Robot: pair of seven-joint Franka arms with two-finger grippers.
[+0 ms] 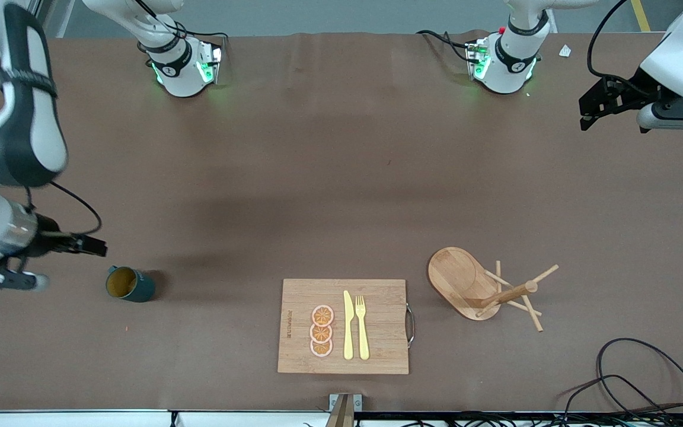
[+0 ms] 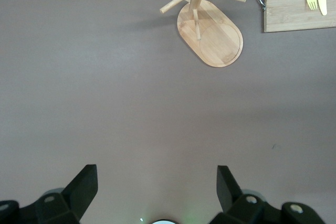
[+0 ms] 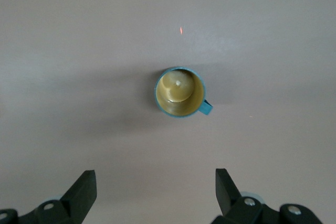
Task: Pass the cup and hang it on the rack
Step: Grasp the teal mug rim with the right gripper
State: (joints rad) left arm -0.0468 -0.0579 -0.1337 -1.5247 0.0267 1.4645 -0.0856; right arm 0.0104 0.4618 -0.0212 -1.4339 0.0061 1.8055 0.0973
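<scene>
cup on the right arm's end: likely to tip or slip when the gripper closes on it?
The cup stands upright, mouth up, on the bare table, and looks squat, so tipping seems unlikely. Its wall looks smooth and round, so it may twist between the fingers. Its small handle could catch a finger. The right gripper is open and above it; the left gripper waits open.

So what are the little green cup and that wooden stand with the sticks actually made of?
The cup looks like glazed ceramic or enamelled metal: smooth dark teal outside, glossy mustard-yellow inside; the pictures cannot settle which. The rack looks like light, smooth-finished wood, perhaps bamboo: grain lines show on its oval base, and the post and pegs share the pale tan colour.
</scene>
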